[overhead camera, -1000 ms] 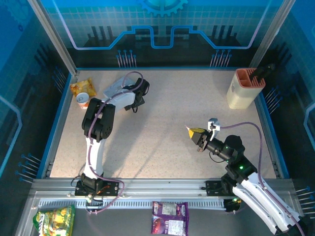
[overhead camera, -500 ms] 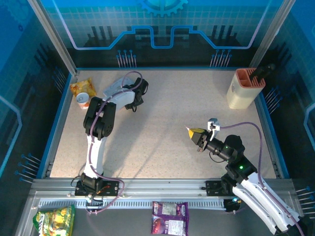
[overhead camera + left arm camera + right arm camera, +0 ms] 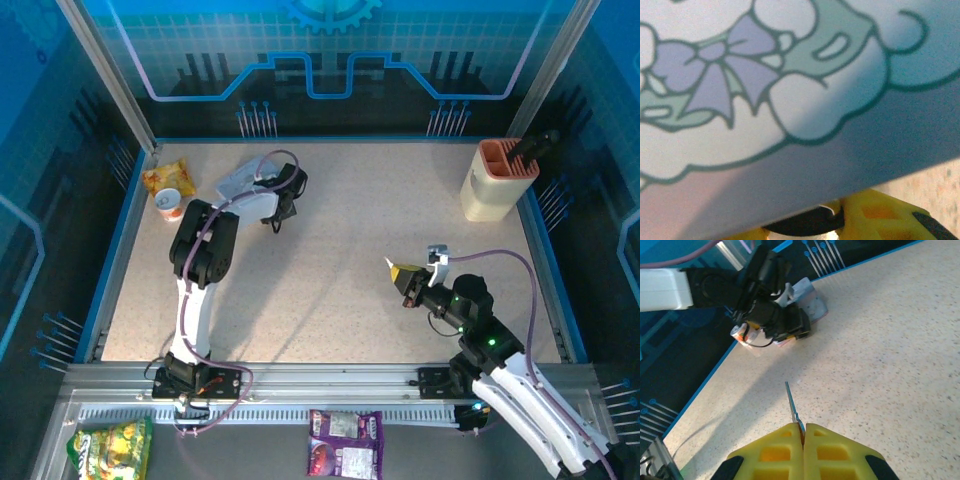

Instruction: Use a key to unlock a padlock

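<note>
In the right wrist view the key, a thin dark metal sliver, sticks out forward from my right gripper, whose yellow fingers are shut on it above bare table. From the top, that right gripper hangs right of the middle, pointing toward the far left. My left gripper sits left of the middle beside the flat grey-blue tin. The tin's printed lid looms very close in the left wrist view. Below it, a dark piece with a silvery edge, the padlock, sits between the yellow fingers.
A beige holder with a dark tool stands at the back right corner. A yellow snack bag and a small cup lie at the far left by the blue table rim. Two snack packets lie off the table's front.
The left gripper has closed further beside the tin. The right gripper with the key has edged a little to the right and down.
</note>
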Motion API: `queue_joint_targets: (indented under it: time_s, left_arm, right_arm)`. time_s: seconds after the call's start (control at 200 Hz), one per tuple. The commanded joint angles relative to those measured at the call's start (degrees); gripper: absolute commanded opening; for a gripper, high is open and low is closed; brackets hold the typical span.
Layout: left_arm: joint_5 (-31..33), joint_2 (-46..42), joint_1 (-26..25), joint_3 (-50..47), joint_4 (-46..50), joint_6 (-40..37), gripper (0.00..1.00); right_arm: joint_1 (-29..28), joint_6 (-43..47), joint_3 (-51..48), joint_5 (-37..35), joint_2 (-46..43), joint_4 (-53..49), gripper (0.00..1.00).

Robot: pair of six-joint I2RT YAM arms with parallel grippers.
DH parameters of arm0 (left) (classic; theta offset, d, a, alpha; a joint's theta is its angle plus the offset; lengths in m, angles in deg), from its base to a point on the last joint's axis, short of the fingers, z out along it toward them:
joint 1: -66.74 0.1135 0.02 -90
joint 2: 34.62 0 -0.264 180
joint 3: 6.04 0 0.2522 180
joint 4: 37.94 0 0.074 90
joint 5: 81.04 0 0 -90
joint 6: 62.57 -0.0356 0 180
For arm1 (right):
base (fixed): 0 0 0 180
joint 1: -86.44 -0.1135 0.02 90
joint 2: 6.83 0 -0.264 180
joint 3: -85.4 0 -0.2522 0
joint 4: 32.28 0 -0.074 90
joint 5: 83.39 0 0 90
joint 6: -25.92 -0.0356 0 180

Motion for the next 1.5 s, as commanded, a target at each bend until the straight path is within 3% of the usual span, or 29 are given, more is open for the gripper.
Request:
queue_joint_targets:
  time_s: [0.0,0.125,0.415,0.675,0.966,1.271,1.496]
  left_arm:
    - [-3.39,-4.07,-2.71,-3.15,-0.17,-2.09,0.31]
    - [-4.8,-5.95,-6.05,-4.68,0.86,-2.74,0.31]
    - [-9.39,-11.31,-15.31,-12.88,-0.42,0.03,0.31]
    - [-10.3,-14.45,-23.5,-14.12,1.33,2.11,0.31]
    - [-12.09,-16.5,-30.08,-17.09,-0.83,-1.91,0.32]
    - [-13.58,-20.49,-30.79,-22.81,-8.35,-2.61,0.61]
    - [-14.35,-35.08,-30.78,-37.73,-24.28,-8.53,0.78]
  right_arm:
    - [0.87,-4.22,1.78,-5.65,-1.68,-6.97,0.0]
    - [0.96,-7.62,1.8,-8.53,-3.51,-12.34,0.0]
    - [0.83,-8.9,4.45,-5.49,-5.02,-18.36,0.0]
    - [0.7,-11.41,4.29,-5.19,-8.74,-23.11,0.0]
    - [0.63,-12.74,4.92,-4.25,-7.26,-22.85,0.0]
    - [0.74,-12.67,6.37,-4.32,-2.08,-20.33,0.0]
    - [0.72,-11.33,6.44,-5.07,-0.33,-18.93,0.0]
